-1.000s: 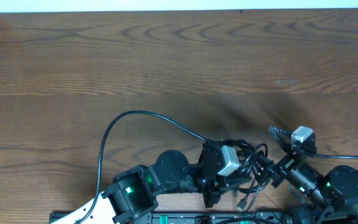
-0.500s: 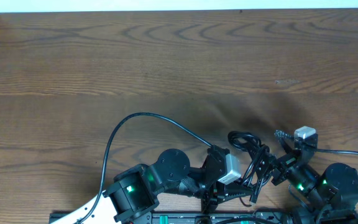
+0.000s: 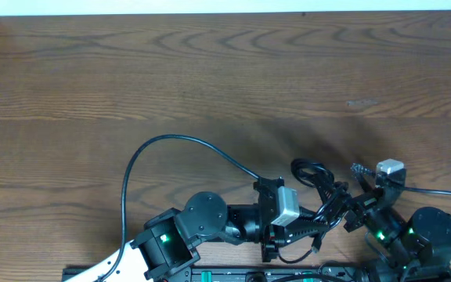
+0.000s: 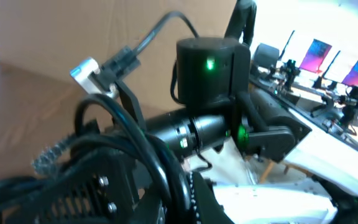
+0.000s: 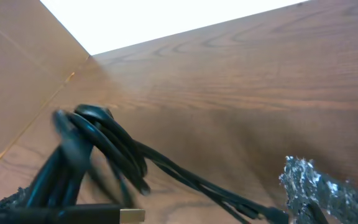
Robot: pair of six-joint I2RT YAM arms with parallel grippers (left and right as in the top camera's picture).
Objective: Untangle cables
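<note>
Far out to the left of the left gripper (image 3: pixel 312 225), a thick black arm cable (image 3: pixel 178 138) arcs over the bare wooden table (image 3: pixel 225 70). It comes down toward the left arm (image 3: pixel 202 219), which lies low along the near edge and points right. Here's that left gripper itself, jaws clenched tight, and the thin black cables (image 3: pixel 327 196) appear to be pinched right at its tips. The bundle sits immediately to the right of the left gripper, bunched in a dark knot. One loop rises above it and a strand sags below it. From the left wrist camera the cables (image 4: pixel 135 137) sweep in big curves across the foreground. The right arm (image 4: pixel 210 68), green light glowing, stands straight ahead of the gripper. A little further right of the left gripper, on the far side of the tangle, comes the right gripper (image 3: pixel 349 196). Its jaws are spread wide and released, the strands passing between them. Its own camera shows the cables (image 5: pixel 104 134) hanging in a tight coil. Cords trail down toward one textured fingertip (image 5: pixel 309 183), and a small tan strip (image 5: pixel 129 216) peeks in at the bottom edge. Whether any strand touches that fingertip, I can't tell. Furthest right of the left gripper, the white wrist camera (image 3: pixel 388 167) rides on top of the right arm.
</note>
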